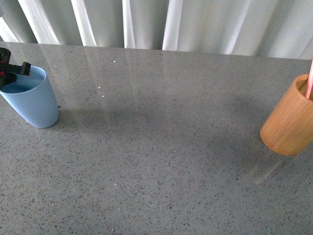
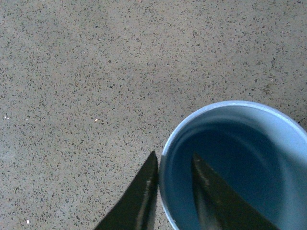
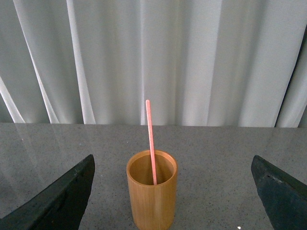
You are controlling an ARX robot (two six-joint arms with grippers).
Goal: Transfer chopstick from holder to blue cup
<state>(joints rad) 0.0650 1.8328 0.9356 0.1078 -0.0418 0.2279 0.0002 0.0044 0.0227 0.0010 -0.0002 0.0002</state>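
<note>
Right jaws spread wide, facing the holder [image 3: 151, 201] where the chopstick [image 3: 150, 143] leans; left jaws straddle the blue cup [image 2: 230, 102] rim, clamped or not I cannot tell. Closing off-centre, I might tip the holder

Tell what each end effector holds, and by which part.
Nothing. The left end effector straddles the rim of the blue cup, jaws apart; the right end effector is open, short of the holder and chopstick.
</note>
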